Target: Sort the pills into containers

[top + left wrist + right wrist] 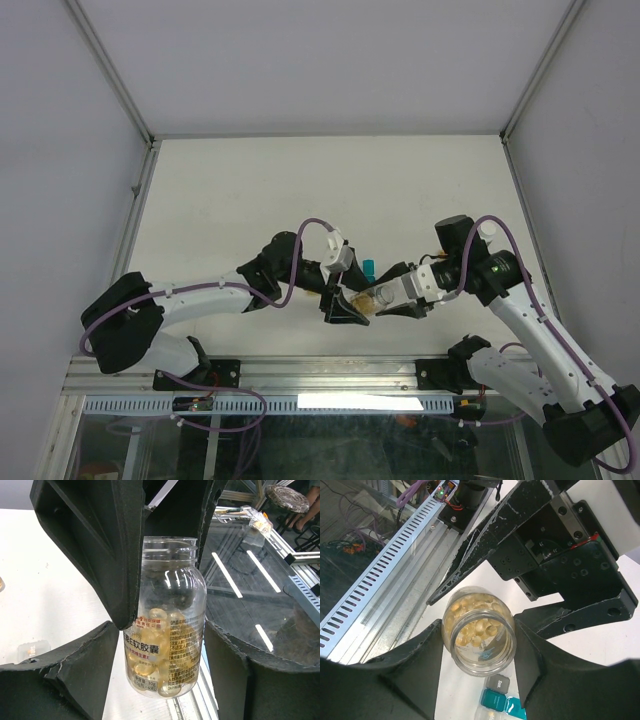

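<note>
Tipping the capsule bottle [170, 595] slowly should suit the teal container [496, 700]; right end effector [479, 635] clamps the bottle, left end effector [162, 640] flanks its base, grip unclear

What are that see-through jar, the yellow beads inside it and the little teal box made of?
The clear round jar looks like glossy transparent plastic, possibly glass: see-through, bright streaks, threaded neck. The amber oval capsules seem soft gel shells, translucent and shiny. The small teal box looks like glossy hard plastic, going by its sheen.
</note>
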